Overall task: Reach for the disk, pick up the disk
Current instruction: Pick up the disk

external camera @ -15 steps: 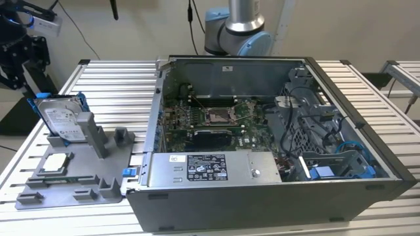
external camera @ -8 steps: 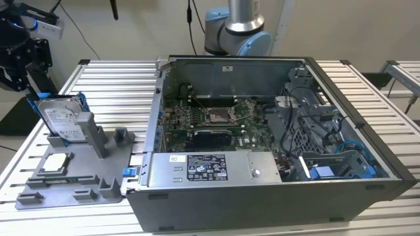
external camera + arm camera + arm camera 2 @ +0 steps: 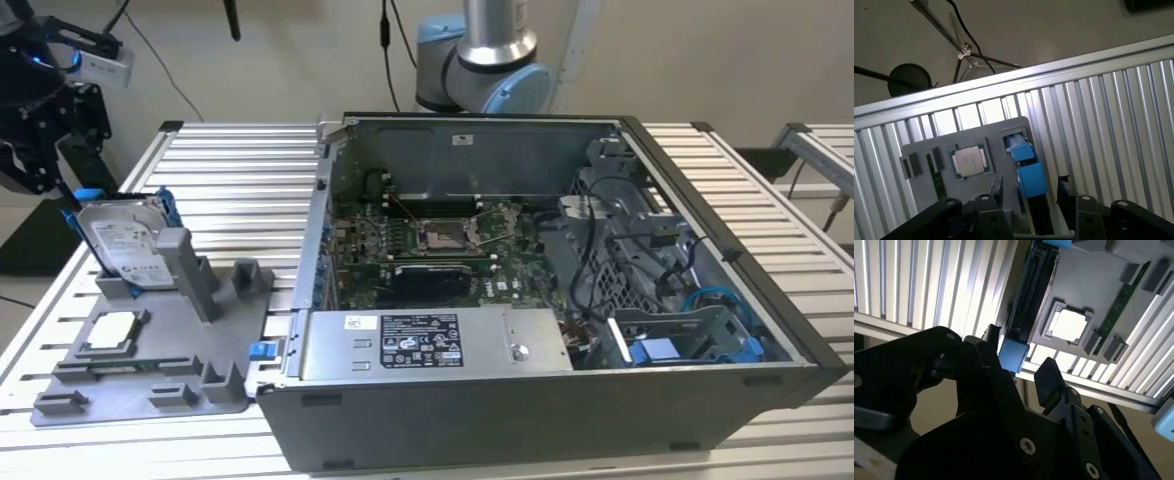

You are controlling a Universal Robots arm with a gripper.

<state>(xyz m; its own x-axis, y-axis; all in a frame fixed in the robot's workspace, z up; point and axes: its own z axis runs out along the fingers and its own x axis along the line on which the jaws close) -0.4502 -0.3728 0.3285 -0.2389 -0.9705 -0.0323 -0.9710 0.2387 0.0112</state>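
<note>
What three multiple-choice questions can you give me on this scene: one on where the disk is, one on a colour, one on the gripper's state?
1. Where is the disk?
A) standing in the grey holder, at the exterior view's left of the computer case
B) inside that case
C) flat on the floor

2. What colour is the disk's frame?
A) red
B) blue
C) yellow

3. How is the gripper?
A) shut on a cable
B) shut on a chip
C) open, with a finger on either side of the frame

Answers: A, the exterior view shows it standing in the holder; B, both wrist views show blue plastic; C, in the first wrist view the fingers stand apart with the frame between them.
</note>
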